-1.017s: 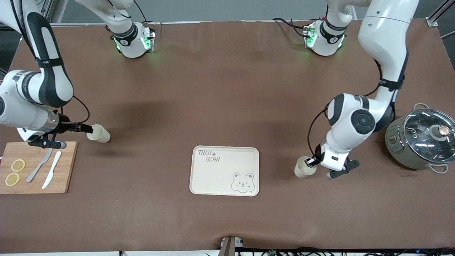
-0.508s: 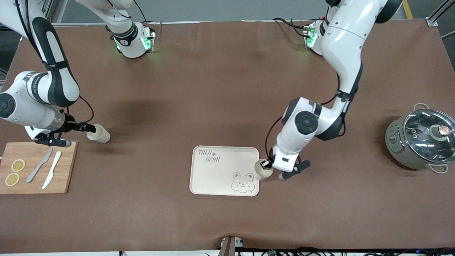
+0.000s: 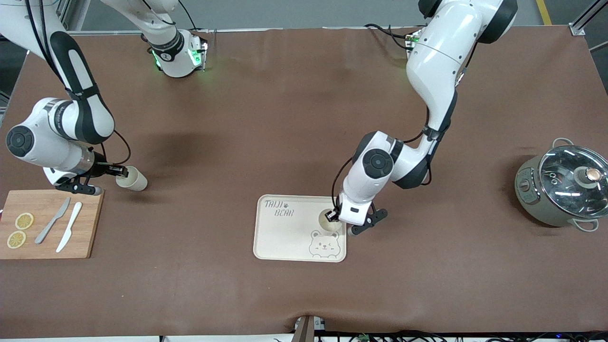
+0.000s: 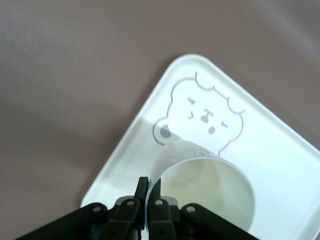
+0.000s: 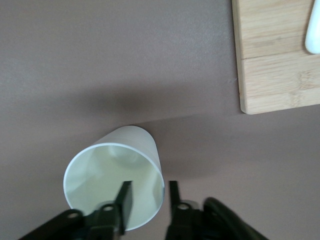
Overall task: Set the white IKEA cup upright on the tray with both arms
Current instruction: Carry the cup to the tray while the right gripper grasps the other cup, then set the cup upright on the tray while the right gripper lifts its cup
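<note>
The pale white plastic cup (image 3: 328,222) held by the left gripper (image 3: 335,217) hangs upright over the flat cream rectangular tray (image 3: 280,237), above the grey cartoon bear's head near the edge toward the left arm's end; the fingers are pinched together on the cup's rim wall, one inside and one outside, a hold that keeps the mouth facing up for setting down; whether its base touches the tray I cannot tell; a second white plastic cup (image 3: 132,178) stands on the brown table (image 3: 285,118) beside the wooden cutting board (image 3: 85,228), and the right gripper (image 3: 119,172) straddles its rim, jaws a little apart and not clamped in the wrist view, seemingly placed for the same rim pinch.
</note>
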